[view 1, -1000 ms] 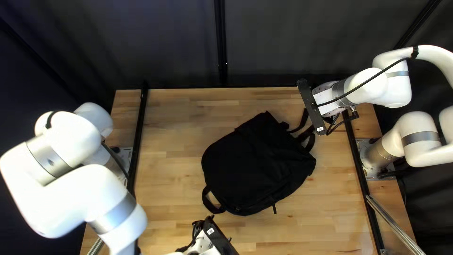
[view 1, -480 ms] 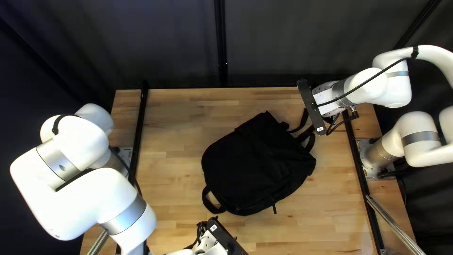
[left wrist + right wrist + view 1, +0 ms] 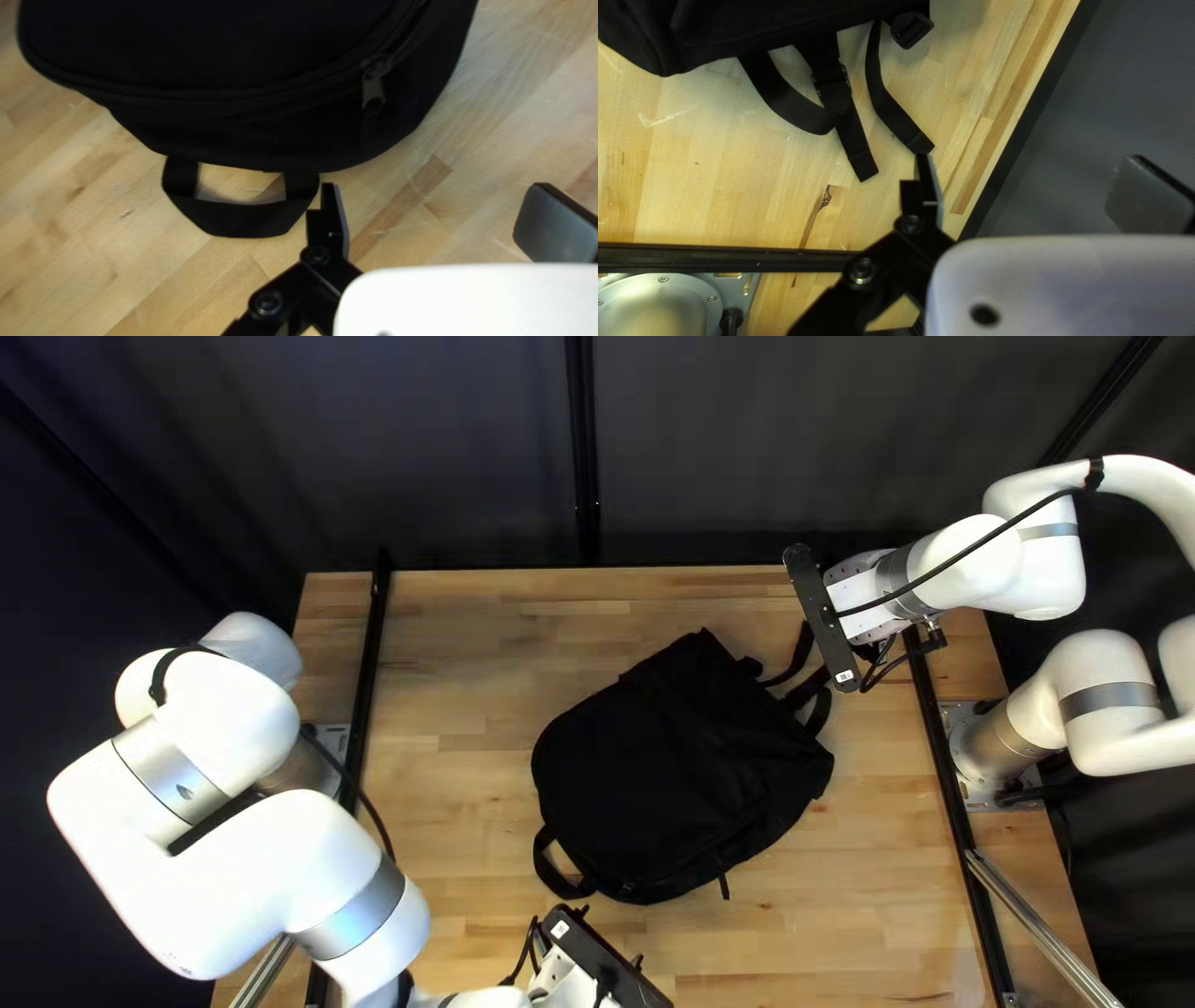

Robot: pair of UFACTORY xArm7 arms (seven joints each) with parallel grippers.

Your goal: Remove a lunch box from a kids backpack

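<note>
Square up first

Your left hand (image 3: 436, 202) gapes near the handle loop (image 3: 246, 218); straddle the zipper pull (image 3: 374, 92) squarely. The backpack (image 3: 679, 772) lies on the desk (image 3: 461, 647), lunch box unseen. Your right hand (image 3: 1030, 180), fingers apart, could steady the straps (image 3: 784, 102).

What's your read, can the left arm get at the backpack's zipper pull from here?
Probably yes: the left hand is open beside the carry handle, the zipper pull lies exposed ahead, and nothing visible blocks the way.

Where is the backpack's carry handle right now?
The carry handle juts from the backpack's lower-left side in the top left view; in the left wrist view it lies beside the left hand, outside its open fingers.
</note>
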